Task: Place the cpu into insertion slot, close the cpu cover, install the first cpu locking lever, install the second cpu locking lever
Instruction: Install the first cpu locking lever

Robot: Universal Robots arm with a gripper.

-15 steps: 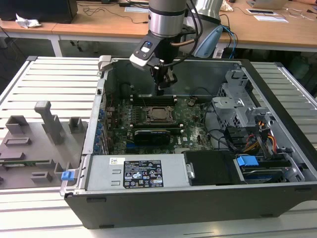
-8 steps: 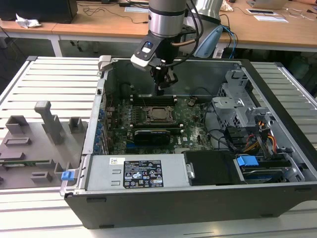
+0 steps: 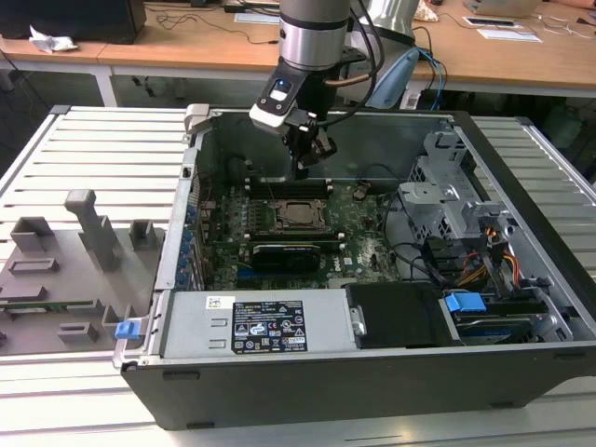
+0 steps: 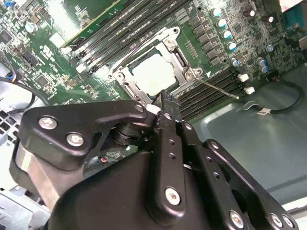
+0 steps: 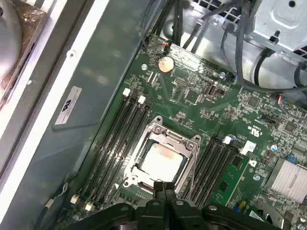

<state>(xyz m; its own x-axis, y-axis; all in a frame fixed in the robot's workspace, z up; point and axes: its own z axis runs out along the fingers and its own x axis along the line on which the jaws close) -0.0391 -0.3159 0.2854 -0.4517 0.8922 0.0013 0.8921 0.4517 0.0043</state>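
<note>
- The open computer case (image 3: 326,374) held the motherboard (image 3: 368,244) flat on its floor.
- The cpu (image 5: 160,160) sat in the insertion slot (image 5: 130,180) near the motherboard's middle, between two banks of memory slots (image 5: 117,139).
- The cpu cover (image 5: 169,135) lay flat over the slot, with the chip visible through its window.
- One thin locking lever (image 4: 219,89) stood out from the socket's corner, across the memory slots.
- The gripper (image 5: 164,188) hung at the socket's edge with its fingers pressed together and nothing between them. Whether it touched the socket could not be told.
</note>
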